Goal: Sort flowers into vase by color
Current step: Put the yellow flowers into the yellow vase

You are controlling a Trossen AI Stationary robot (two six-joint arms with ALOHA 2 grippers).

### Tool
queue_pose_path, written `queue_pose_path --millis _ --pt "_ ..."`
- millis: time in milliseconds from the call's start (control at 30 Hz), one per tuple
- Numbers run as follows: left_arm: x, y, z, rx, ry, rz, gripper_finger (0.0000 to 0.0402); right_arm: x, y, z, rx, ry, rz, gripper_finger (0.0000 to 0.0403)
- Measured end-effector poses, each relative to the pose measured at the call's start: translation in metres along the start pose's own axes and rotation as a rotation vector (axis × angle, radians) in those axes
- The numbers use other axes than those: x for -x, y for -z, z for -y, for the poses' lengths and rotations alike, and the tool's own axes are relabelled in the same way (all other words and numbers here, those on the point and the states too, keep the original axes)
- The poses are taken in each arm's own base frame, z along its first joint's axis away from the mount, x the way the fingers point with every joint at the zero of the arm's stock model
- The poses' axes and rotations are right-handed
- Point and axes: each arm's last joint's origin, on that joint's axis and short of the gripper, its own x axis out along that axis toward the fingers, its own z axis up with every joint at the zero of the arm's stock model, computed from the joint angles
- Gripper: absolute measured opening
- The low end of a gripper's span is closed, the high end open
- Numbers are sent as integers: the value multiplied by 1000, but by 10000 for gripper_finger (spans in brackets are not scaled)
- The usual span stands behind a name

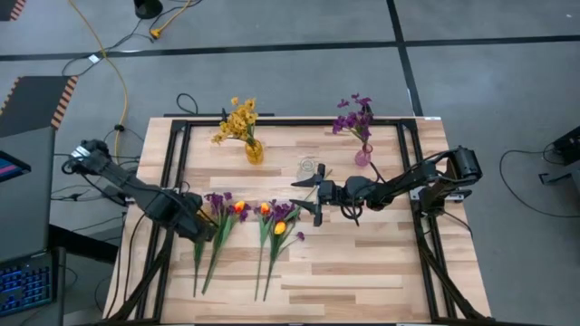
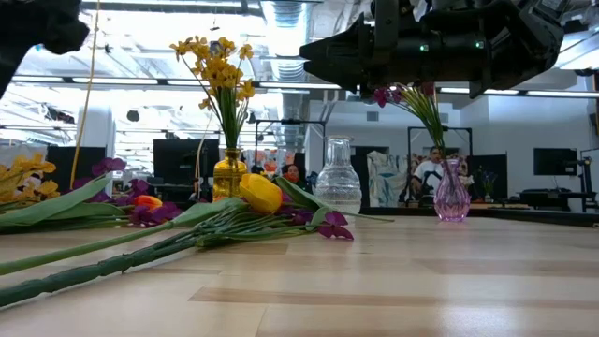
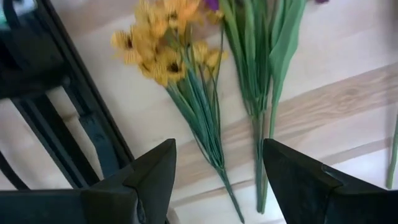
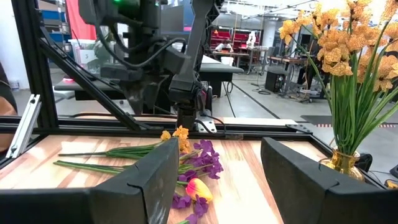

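Right now your left gripper (image 1: 201, 224) hovers, fingers apart, over the loose flowers (image 1: 272, 226) lying mid-surface; your right gripper (image 1: 306, 196), fingers spread and empty, hangs beside them.

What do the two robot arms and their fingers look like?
Both arms are dark, jointed and slim, with black cables looping along them. The left gripper has two broad, matte black, wedge-shaped fingers. The right gripper looks the same, with matching black fingers.
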Motion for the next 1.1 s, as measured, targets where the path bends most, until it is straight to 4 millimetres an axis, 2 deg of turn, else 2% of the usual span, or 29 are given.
queue_pose_path --millis 300,633,900,1100 --pt "-31 12 -1 72 51 -15 228 0 0 0 0 0 0 255" --pt "-65 16 -9 120 53 -54 228 0 0 0 0 0 0 255" --pt "-78 18 -11 132 18 -60 228 0 0 0 0 0 0 255" --pt "-91 20 -4 98 -34 -46 228 0 0 0 0 0 0 255"
